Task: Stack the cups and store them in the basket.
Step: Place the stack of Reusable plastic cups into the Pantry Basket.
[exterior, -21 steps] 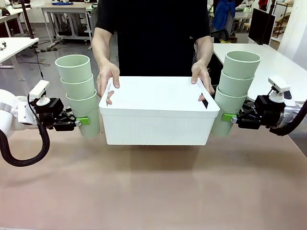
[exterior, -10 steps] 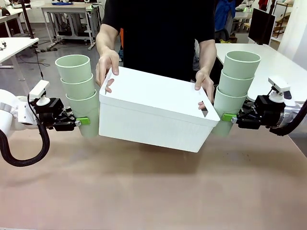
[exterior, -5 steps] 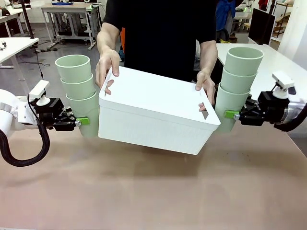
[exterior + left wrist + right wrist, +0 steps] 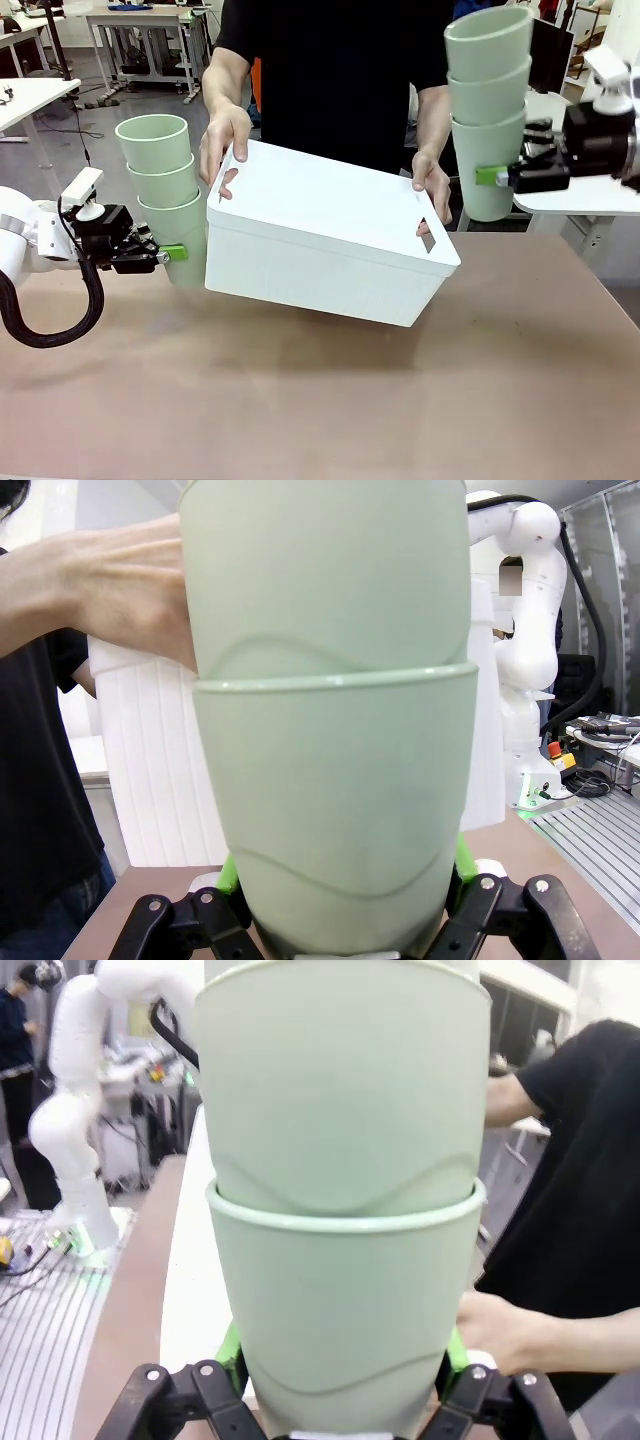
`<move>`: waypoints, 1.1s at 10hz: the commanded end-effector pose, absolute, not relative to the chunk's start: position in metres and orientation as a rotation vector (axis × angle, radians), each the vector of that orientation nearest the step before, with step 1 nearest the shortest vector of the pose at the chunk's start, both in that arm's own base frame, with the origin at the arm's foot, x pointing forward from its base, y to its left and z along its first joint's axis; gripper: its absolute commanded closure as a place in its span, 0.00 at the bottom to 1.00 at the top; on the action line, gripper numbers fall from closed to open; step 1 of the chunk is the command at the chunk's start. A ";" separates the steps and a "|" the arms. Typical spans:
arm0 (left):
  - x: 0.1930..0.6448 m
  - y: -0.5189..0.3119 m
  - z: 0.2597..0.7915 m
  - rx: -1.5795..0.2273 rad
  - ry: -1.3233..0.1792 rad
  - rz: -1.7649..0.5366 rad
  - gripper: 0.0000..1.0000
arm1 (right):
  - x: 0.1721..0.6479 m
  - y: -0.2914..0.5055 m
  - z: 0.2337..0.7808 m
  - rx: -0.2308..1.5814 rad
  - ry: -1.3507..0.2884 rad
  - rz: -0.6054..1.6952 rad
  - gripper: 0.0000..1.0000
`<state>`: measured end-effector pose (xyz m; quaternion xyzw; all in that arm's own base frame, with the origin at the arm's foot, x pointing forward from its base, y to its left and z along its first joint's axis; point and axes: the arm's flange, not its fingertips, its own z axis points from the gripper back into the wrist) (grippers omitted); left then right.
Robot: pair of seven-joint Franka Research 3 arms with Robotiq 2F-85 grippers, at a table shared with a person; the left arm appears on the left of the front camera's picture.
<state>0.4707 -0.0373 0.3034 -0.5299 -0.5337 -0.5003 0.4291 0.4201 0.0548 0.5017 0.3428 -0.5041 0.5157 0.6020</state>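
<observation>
Bare brown bench (image 4: 320, 400) nearest. Count: 6 cups in 2 stacks of 3, 1 basket, 2 robot hands, 2 person's hands. Robot left hand (image 4: 172, 253) comes in from 9 o'clock, green pads clamped on the bottom cup of the left stack (image 4: 160, 190). The stack is upright and well above the bench. Its lowest cup is partly hidden behind the basket's corner; touching or not, cannot tell. In the left wrist view the same stack (image 4: 335, 800) sits between the pads with its base cut off at the bottom edge. Basket (image 4: 320, 250) is mid-frame, held in the air above the bench and tilted: 9 o'clock end high, 3 o'clock end low. Its broad white face with two slots is turned up; whether that face is open or closed, cannot tell. Person's hands (image 4: 225, 135) (image 4: 432, 185) grip its short ends, fingers showing through the slots. Robot right hand (image 4: 488, 176) is at 2 o'clock from the basket, up high, clamped on the bottom cup of the right stack (image 4: 488, 100). That stack is upright, and the arm is cut off at the frame edge. The right wrist view shows that stack (image 4: 345, 1310) between green pads.
</observation>
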 end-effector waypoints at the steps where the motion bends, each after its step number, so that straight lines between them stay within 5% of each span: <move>1: 0.469 -0.038 0.308 -1.324 -1.340 -1.256 0.15 | 0.418 0.094 0.538 0.632 -1.044 1.207 0.14; 6: 0.469 -0.038 0.308 -1.324 -1.340 -1.256 0.15 | 0.415 0.207 0.560 0.338 -0.860 1.250 0.14; 11: 0.469 -0.038 0.308 -1.324 -1.340 -1.256 0.15 | 0.412 0.268 0.508 0.129 -0.712 1.267 0.14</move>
